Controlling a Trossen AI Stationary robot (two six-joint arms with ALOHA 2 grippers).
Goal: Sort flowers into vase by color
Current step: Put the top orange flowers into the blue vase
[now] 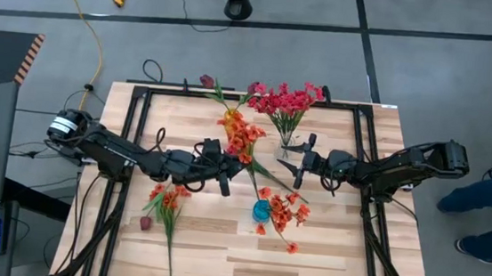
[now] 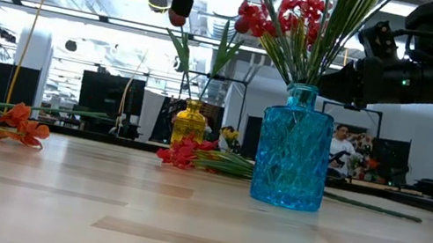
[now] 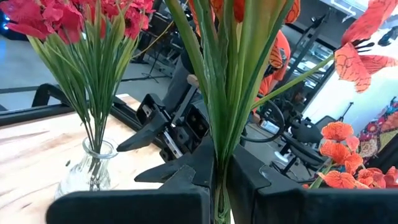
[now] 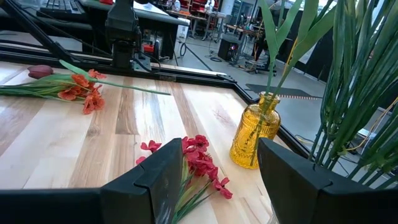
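Observation:
My left gripper point(image 1: 223, 174) is at mid-table, shut on an orange-red spray point(image 1: 241, 138). My right gripper point(image 1: 302, 158) is open beside the clear vase point(image 1: 288, 143), which holds crimson-pink sprays point(image 1: 285, 99). Its fingers are well above the table, and a crimson-pink spray point(image 4: 199, 163) lies on the table beyond and below them, without them touching it. A blue vase point(image 1: 261, 211) stands near the near edge, with orange-red blooms point(image 1: 286, 213) standing in it. A yellow vase point(image 4: 254, 132) holds green stems. Another orange-red spray point(image 1: 167, 201) and a maroon bud point(image 1: 145, 223) lie at the near left. My left gripper pinches the orange-red spray's bundle of green stems point(image 3: 219, 177) between its two fingers, which lie across the stems. The spray is lifted clear of the table, and its blooms point(image 1: 243, 134) point up.
A black frame point(image 1: 143, 93) rims the table. The clear vase point(image 3: 93, 167) and the right arm's fingers point(image 3: 155, 127) stand close ahead of the held spray. Bare wood lies along the near edge point(image 1: 324, 270). A person's legs point(image 1: 491, 200) show at the right, off the table.

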